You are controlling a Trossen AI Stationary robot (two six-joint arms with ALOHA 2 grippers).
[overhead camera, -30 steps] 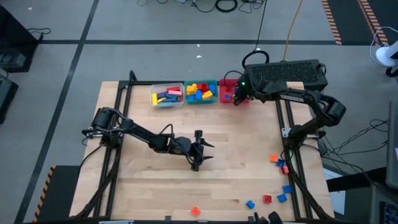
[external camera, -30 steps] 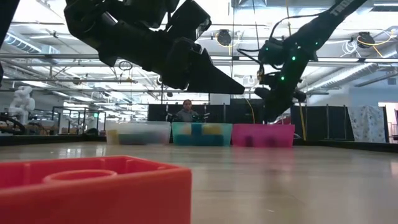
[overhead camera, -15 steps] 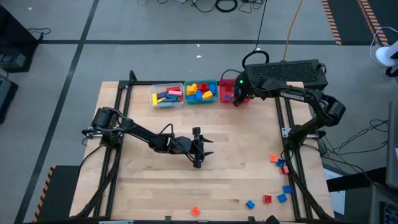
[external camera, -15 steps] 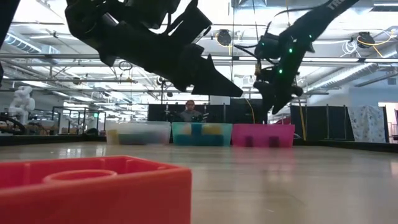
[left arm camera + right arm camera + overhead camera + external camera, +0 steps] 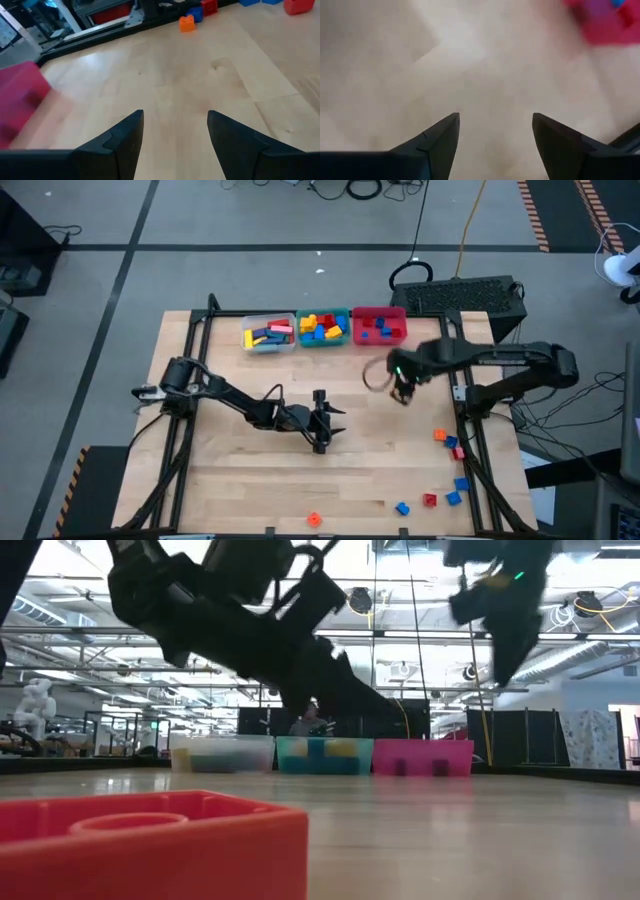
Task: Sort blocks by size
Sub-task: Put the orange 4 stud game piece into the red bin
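Dark jointed arms, pointed black fingers (image 5: pixel 125 140)

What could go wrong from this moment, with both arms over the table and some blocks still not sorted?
1. The remaining loose blocks lie near the table's right and near edges; a careless approach might push one off.
2. The left end effector hangs open mid-table; the right end effector, empty and open, could cross its path.

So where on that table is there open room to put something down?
The widest bare wood lies in the table's near half, between the left arm and the near edge. The near edge left of the orange block is free too. Crowded spots: the bin row at the far edge, and the loose blocks near the right corner. Both end effectors, left and right, hang open mid-table.
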